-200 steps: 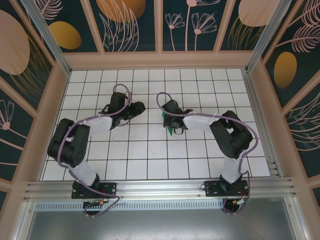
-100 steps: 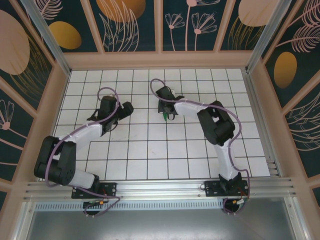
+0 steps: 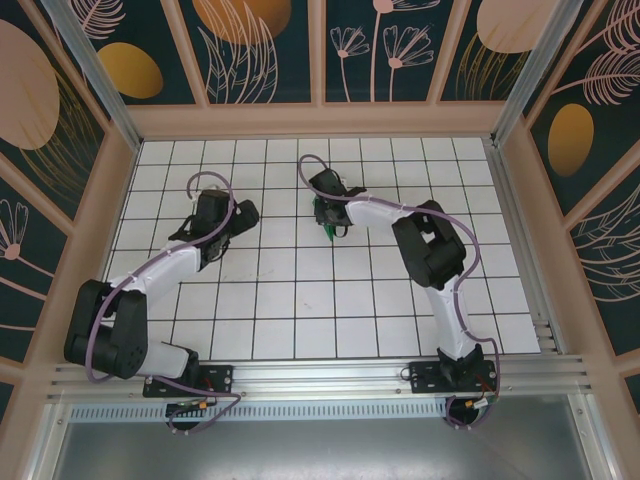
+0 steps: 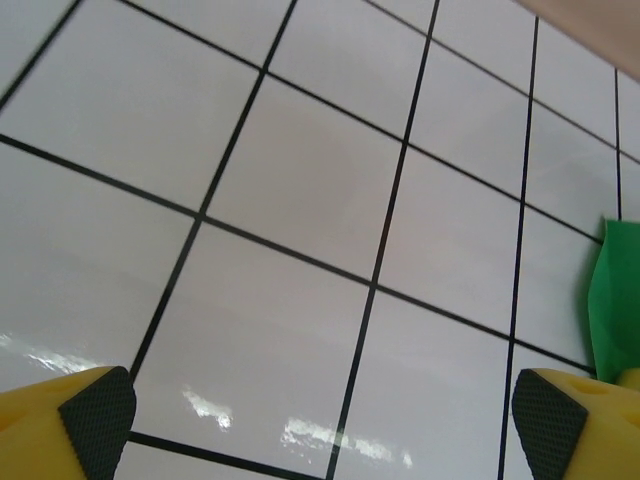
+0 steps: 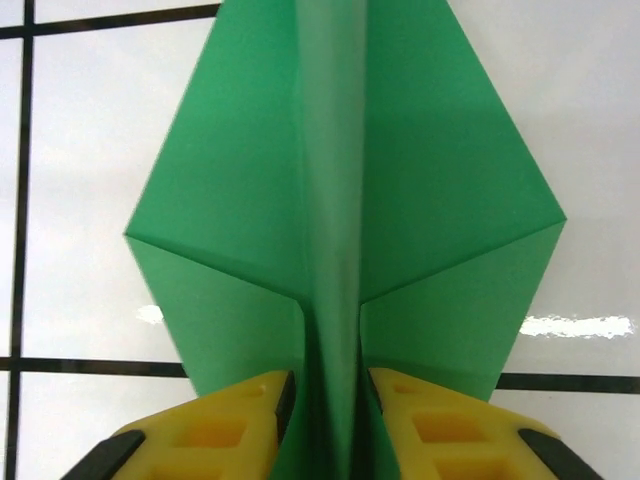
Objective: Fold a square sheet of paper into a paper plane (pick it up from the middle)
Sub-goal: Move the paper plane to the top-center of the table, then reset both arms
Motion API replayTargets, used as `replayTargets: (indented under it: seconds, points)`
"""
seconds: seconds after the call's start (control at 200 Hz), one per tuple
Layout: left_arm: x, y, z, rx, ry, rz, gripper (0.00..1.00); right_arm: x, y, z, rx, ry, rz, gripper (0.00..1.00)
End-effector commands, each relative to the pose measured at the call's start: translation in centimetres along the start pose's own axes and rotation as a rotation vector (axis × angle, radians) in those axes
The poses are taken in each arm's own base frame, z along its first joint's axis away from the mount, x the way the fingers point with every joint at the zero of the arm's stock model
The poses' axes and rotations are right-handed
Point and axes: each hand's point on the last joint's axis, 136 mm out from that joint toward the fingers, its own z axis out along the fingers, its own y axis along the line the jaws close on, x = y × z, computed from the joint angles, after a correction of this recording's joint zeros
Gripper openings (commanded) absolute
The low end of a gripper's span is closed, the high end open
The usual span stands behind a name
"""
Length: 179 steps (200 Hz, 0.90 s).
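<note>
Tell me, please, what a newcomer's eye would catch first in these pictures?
The bright green paper plane stands out against the white grid table, towards the back middle, with its centre fold between the fingers of the right tool. To its left, the left tool hangs wide open above the tiles.

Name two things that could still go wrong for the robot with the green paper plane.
1. The right claw has its fingers close on either side of the raised centre fold of the paper plane; pulling away off-line could drag, tip or crumple it.
2. The left claw stands wide open, well above the tiles, with the plane's edge just beside one finger; a sideways move lower down might knock the plane.
</note>
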Motion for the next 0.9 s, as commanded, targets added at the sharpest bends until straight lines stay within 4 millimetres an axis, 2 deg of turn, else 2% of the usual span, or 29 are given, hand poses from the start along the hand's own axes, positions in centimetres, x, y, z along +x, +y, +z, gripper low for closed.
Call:
replayTargets:
  seconds: [0.0,0.105,0.195,0.24,0.32,0.345,0.36,0.41,0.53,0.64,0.7,0.731,0.746,0.826,0.891]
  points:
    - [-4.0,-0.6,-1.6,-0.015,-0.114,0.026,0.98,-3.7,1.1,-4.6,-0.041,-0.073,0.001,0.32]
    - [-6.5,-0.6,-2.7,-0.051,-0.194,0.050,0.98,-6.4,1.0,-8.8,-0.048,-0.166,0.011,0.42]
    - [-8.4,0.1,-3.7,-0.092,-0.267,0.063,0.98,-8.3,-0.7,-11.9,-0.018,-0.246,0.039,0.53]
    - [-9.1,0.8,-4.2,-0.118,-0.304,0.066,0.99,-9.2,-2.1,-13.4,0.003,-0.289,0.064,0.57]
    - [-9.9,2.1,-5.0,-0.157,-0.372,0.080,0.98,-10.5,-5.9,-15.3,0.044,-0.359,0.116,0.61]
    - [-9.9,2.4,-5.2,-0.165,-0.385,0.093,0.99,-10.3,-6.6,-15.7,0.050,-0.370,0.123,0.62]
    - [-9.8,2.7,-5.3,-0.172,-0.390,0.098,0.98,-10.7,-8.3,-15.8,0.073,-0.383,0.151,0.63]
    - [-9.5,3.5,-5.6,-0.193,-0.412,0.109,0.98,-11.0,-11.4,-16.8,0.109,-0.428,0.198,0.66]
    - [-8.8,5.6,-6.8,-0.228,-0.494,0.122,0.98,-9.9,-19.4,-18.5,0.232,-0.518,0.280,0.73]
    - [-8.4,8.0,-7.9,-0.274,-0.582,0.095,0.99,-8.1,-25.6,-19.4,0.339,-0.557,0.322,0.74]
    - [-8.0,9.3,-7.8,-0.305,-0.596,0.087,0.99,-6.9,-28.0,-19.8,0.377,-0.583,0.327,0.76]
    - [-7.7,10.2,-7.6,-0.331,-0.594,0.084,0.98,-6.3,-29.1,-19.8,0.393,-0.598,0.327,0.94]
    - [-7.6,10.6,-7.5,-0.343,-0.592,0.081,0.99,-6.0,-29.6,-19.8,0.399,-0.605,0.324,0.98]
    - [-7.1,12.3,-7.1,-0.385,-0.599,0.071,0.99,-4.6,-31.6,-20.0,0.426,-0.646,0.313,0.99]
    - [-7.4,12.9,-7.0,-0.389,-0.602,0.060,0.99,-3.5,-33.0,-19.9,0.438,-0.660,0.324,0.99]
